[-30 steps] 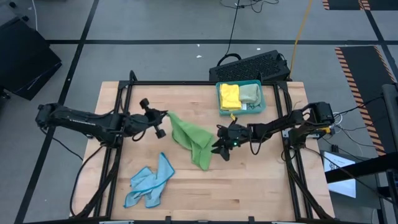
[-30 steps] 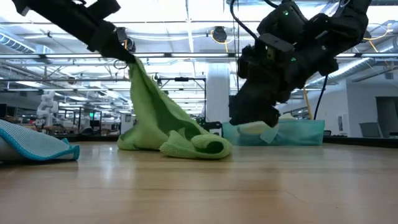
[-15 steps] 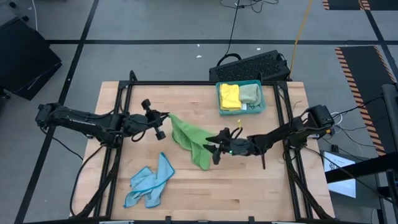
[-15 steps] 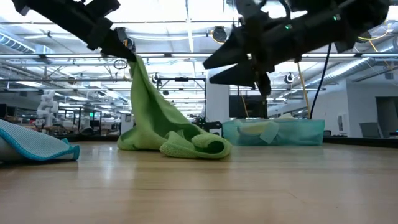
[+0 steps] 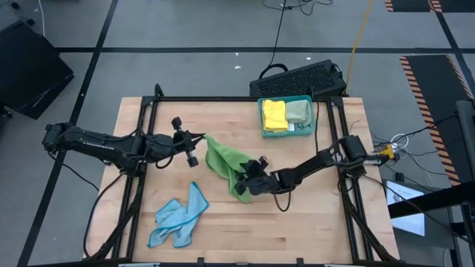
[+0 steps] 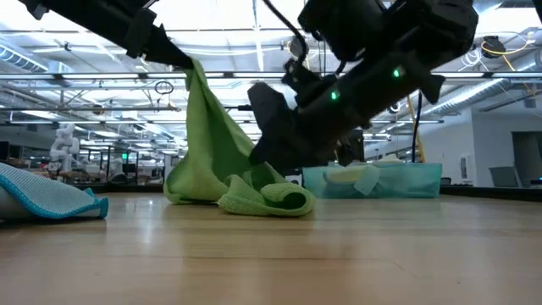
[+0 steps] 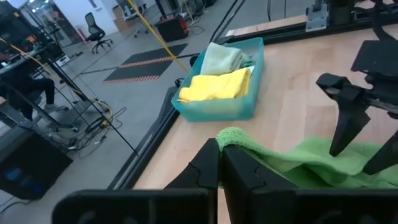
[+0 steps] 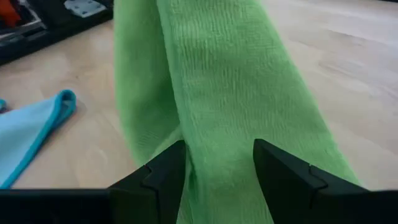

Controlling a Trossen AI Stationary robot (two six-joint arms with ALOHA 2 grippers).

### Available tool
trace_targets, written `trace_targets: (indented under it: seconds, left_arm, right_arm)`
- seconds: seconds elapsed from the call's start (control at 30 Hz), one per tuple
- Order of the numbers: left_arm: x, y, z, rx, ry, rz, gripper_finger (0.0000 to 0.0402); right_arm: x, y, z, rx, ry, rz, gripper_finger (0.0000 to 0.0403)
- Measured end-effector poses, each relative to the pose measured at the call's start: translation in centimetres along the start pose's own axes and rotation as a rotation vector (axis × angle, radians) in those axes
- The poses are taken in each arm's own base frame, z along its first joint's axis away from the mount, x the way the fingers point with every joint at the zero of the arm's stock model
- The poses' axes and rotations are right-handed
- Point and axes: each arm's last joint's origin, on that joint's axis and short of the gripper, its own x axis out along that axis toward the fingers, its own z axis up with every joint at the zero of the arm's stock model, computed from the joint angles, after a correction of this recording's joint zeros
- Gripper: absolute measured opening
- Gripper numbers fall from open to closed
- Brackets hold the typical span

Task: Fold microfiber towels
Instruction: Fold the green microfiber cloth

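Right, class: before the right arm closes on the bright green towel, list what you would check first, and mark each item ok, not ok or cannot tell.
1. Left gripper shut on a corner of the bright green towel, lifting it: ok.
2. Right gripper open, fingers either side of the hanging cloth: ok.
3. Towel's lower part bunched on the table, not flat: not ok.
4. Right gripper lined up with a corner or edge: cannot tell.
5. Light blue towel lies apart: ok.
6. Teal tray lies apart: ok.
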Motion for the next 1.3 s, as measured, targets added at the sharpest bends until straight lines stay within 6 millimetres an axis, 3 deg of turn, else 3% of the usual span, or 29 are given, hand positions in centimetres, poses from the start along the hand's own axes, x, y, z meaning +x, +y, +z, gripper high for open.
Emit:
trace_targets:
  seconds: [0.27, 0.57, 0.67, 0.87, 1.07, 1.2, 1.3]
  left_arm:
    - [-0.3, -0.5, 0.1, -0.012, -0.013, -0.028, 0.0009]
    - [-0.8, -1.2, 0.4, -0.019, -0.039, -0.061, 0.0009]
    - [-1.0, -1.6, 0.5, -0.023, -0.045, -0.079, 0.0004]
    - [-1.3, -1.9, 0.9, -0.012, -0.087, -0.086, 0.0005]
    - [-2.2, -0.5, 3.2, 0.041, -0.283, 0.027, 0.0007]
    - [-4.0, 1.8, 4.7, 0.027, -0.408, 0.187, 0.0005]
    - [-5.6, 2.8, 4.7, -0.010, -0.439, 0.170, 0.0004]
  right_arm:
    - [0.3, -1.2, -1.2, -0.099, 0.014, -0.149, 0.0172]
    - [1.0, -2.8, -0.9, -0.225, 0.042, -0.257, 0.0108]
    - [0.8, -3.2, 0.1, -0.293, 0.057, -0.271, 0.0079]
    - [-1.4, -4.2, 5.3, -0.443, 0.093, -0.223, 0.0008]
    - [-4.7, -6.1, 13.1, -0.609, -0.056, -0.193, 0.0011]
    - [-8.5, -8.2, 19.0, -0.617, -0.267, -0.186, 0.0003]
    - [-11.7, -9.2, 21.5, -0.559, -0.383, -0.069, 0.0003]
